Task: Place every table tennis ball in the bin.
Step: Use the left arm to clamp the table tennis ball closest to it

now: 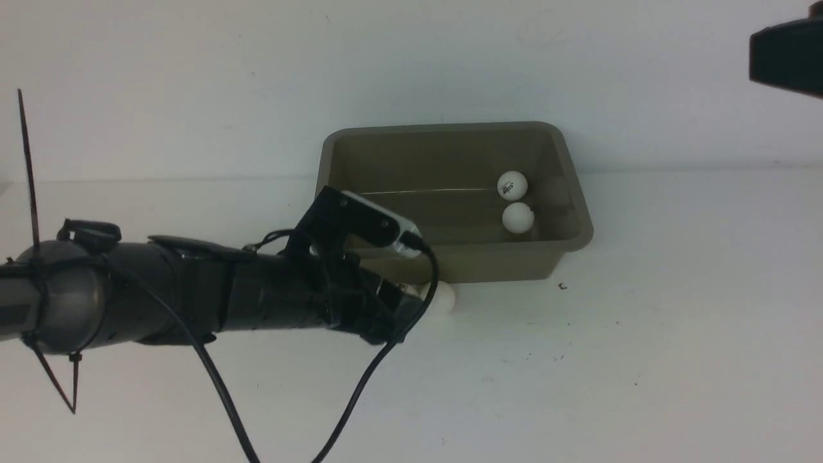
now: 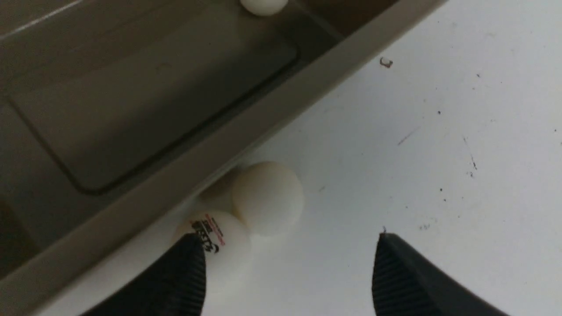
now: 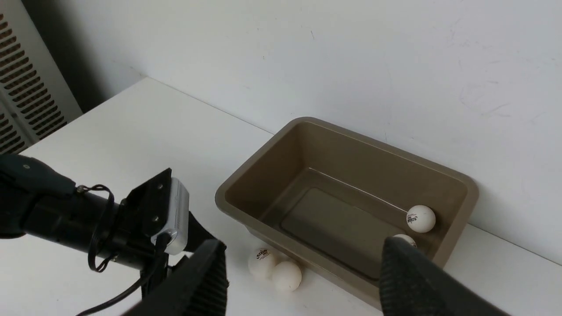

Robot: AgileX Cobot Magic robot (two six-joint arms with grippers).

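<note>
While two table tennis balls [image 1: 512, 185] already lie in the bin [image 1: 443, 127] by the counter's [image 1: 675, 360] far edge, two more balls [image 2: 268, 197] rest touching each other on the counter against its near wall; about half done, I judge. Reaching low toward them, the left arm [image 1: 193, 296] has its jaws spread wide and empty, one fingertip [image 2: 189, 263] beside the logo ball [image 2: 219, 245]. Raised high, the right jaws are open, empty.

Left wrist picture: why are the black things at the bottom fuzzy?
Left wrist view: the left gripper's black ribbed fingers sit nearest the lens, so they blur; the small white table tennis balls look sharper. Right wrist view: the right gripper's fingers blur likewise.
</note>
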